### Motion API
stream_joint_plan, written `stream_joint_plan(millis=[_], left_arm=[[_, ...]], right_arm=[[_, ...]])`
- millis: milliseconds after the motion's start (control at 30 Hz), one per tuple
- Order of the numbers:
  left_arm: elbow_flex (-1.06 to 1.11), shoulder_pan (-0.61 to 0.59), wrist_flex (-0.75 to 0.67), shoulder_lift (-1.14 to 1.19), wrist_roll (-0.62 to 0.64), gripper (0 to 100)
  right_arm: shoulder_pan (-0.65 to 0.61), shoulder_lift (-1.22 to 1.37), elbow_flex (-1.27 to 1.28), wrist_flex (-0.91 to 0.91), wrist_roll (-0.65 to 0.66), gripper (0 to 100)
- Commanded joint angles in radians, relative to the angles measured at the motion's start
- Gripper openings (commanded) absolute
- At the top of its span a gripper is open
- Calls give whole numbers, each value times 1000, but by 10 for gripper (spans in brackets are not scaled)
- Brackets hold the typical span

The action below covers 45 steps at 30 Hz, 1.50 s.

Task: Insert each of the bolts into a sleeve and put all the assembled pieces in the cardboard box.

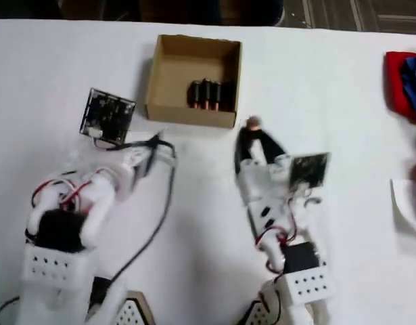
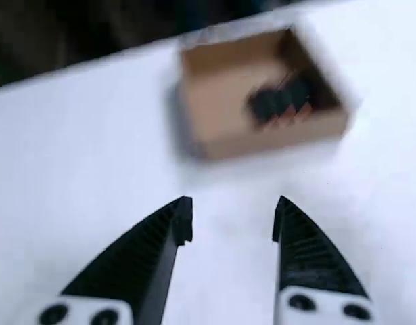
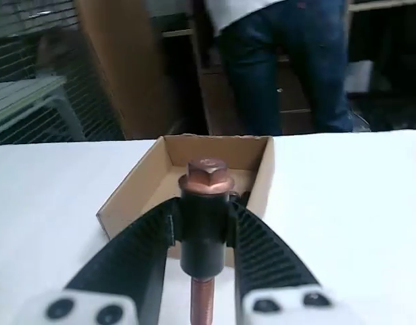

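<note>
The left gripper [image 2: 231, 220] is found over the bare white table [image 1: 208, 223], short of the near left corner of the cardboard box. Its jaws are spread, and nothing is held between them. A black cable [image 1: 160, 217] is seen running from this arm back along the table towards its base.

The cardboard box [image 1: 191, 114] is placed open-topped at the far middle of the table. Several assembled pieces [image 1: 211, 95] are lying inside it, side by side and touching, against the near wall towards the right side. Their exact number is three.

The right gripper [image 3: 204, 215] is positioned just before the near right corner of the box. Its jaws are pressed against a black sleeve [image 3: 203, 237], which is held upright between them. A copper-coloured bolt [image 3: 206, 173] is seated through the sleeve: the hexagonal head rests on the upper end and the shank projects from the lower end. The piece is held outside the box and close to its near wall.

At the right edge of the table, well apart from both arms, a red and blue item [image 1: 402, 81] and a white object [image 1: 405, 203] are noted; neither can be identified.
</note>
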Motion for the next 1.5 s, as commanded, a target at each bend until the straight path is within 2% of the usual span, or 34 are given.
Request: stream_joint_plan(millis=[0, 233, 300, 467, 667, 800, 900, 1033, 1467], left_arm=[[197, -186, -86, -29, -160, 207], [527, -224, -333, -15, -212, 207], [559, -224, -358, 37, -209, 207], [535, -226, -365, 244, -98, 207], [394, -230, -359, 491, -97, 207], [364, -229, -347, 537, -97, 207], [364, -229, -347, 537, -95, 207], [364, -229, -347, 537, -95, 207], [366, -229, -347, 537, -95, 207]], right_arm=[[2, 168, -316, 88, -25, 20], [-82, 846, -1014, 318, -31, 20], [-97, 1047, -1235, 386, -31, 20], [-113, 1547, -1814, 575, -32, 20], [-131, 2115, -2550, 727, -26, 20], [-147, 2424, -2871, 746, -26, 20], [-159, 2569, -2983, 746, -28, 20], [-171, 2651, -2992, 723, -32, 20], [-174, 2700, -2929, 680, -34, 20]])
